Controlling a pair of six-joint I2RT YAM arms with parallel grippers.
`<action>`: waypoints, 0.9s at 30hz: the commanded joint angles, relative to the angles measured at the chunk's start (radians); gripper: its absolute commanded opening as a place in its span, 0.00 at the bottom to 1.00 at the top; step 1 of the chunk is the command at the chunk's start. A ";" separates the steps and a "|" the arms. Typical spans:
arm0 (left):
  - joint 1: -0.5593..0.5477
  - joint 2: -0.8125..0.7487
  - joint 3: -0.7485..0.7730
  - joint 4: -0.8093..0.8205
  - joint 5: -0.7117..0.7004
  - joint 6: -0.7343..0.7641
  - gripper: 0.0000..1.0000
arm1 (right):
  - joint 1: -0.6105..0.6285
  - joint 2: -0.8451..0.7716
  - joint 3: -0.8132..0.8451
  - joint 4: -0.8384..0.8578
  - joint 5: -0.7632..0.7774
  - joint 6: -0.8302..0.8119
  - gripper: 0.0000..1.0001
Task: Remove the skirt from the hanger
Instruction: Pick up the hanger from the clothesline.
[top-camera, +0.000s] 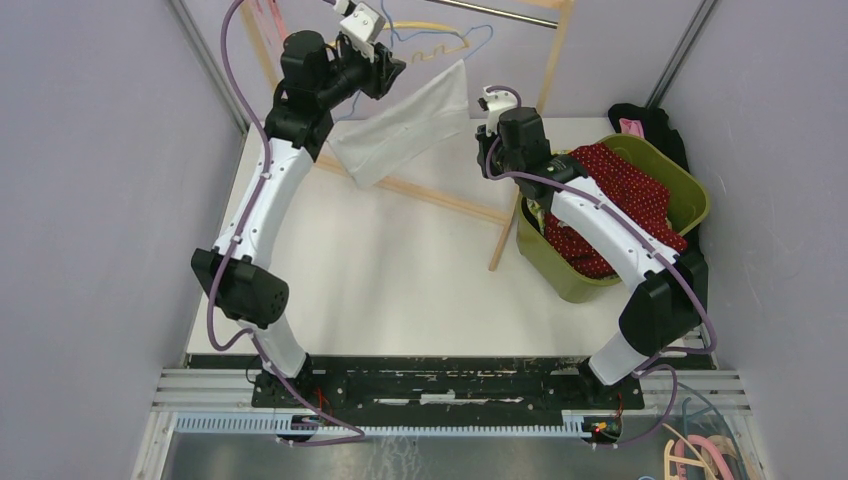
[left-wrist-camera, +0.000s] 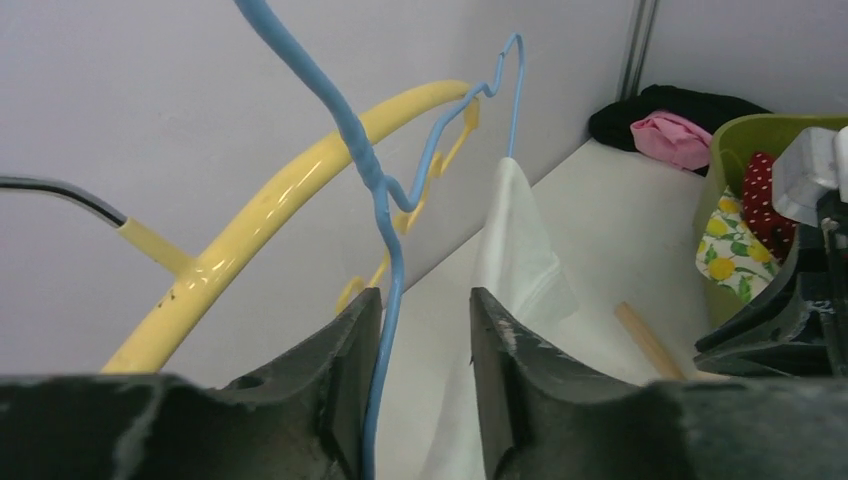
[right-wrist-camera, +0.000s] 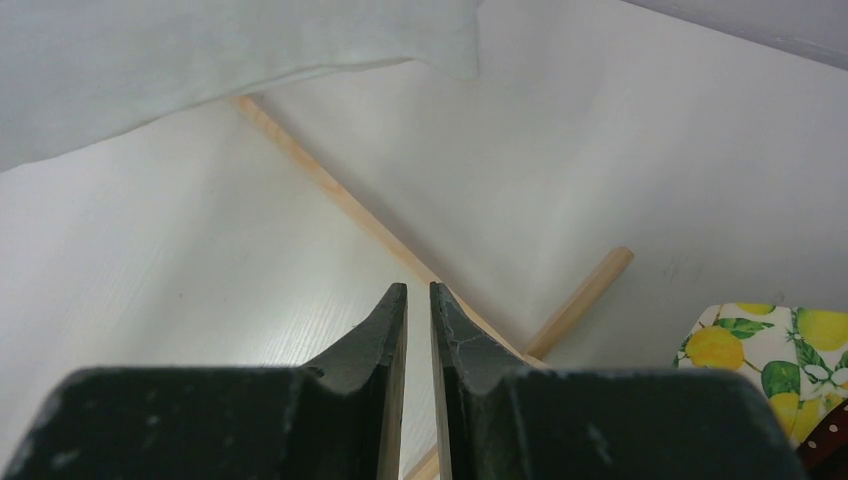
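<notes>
A white skirt (top-camera: 405, 125) hangs from a blue wire hanger (top-camera: 455, 45) on the rack rail, one corner swung out to the left. My left gripper (top-camera: 388, 68) is up at the hanger. In the left wrist view its jaws (left-wrist-camera: 425, 300) stand apart, with the blue hanger (left-wrist-camera: 385, 200) wire running between them against the left finger and the skirt (left-wrist-camera: 515, 240) just beyond. My right gripper (top-camera: 490, 125) hovers to the right of the skirt. Its fingers (right-wrist-camera: 419, 290) are nearly together with nothing between them, and the skirt's hem (right-wrist-camera: 200, 60) hangs above them.
A yellow hanger (left-wrist-camera: 300, 175) hangs beside the blue one. The wooden rack has a base bar (top-camera: 440, 200) and an upright post (top-camera: 555, 50). At the right, a green bin (top-camera: 690, 185) holds red dotted cloth (top-camera: 630, 185). Black and pink clothes (top-camera: 640, 125) lie behind it.
</notes>
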 joint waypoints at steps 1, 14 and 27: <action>0.001 -0.002 0.007 0.062 0.003 -0.082 0.34 | -0.004 -0.024 0.000 0.040 0.013 -0.008 0.19; 0.002 0.085 0.203 0.021 -0.009 -0.193 0.03 | -0.004 -0.030 -0.011 0.043 0.011 0.001 0.19; 0.002 0.002 0.193 -0.003 -0.011 -0.177 0.03 | -0.005 -0.022 -0.015 0.047 -0.001 0.015 0.19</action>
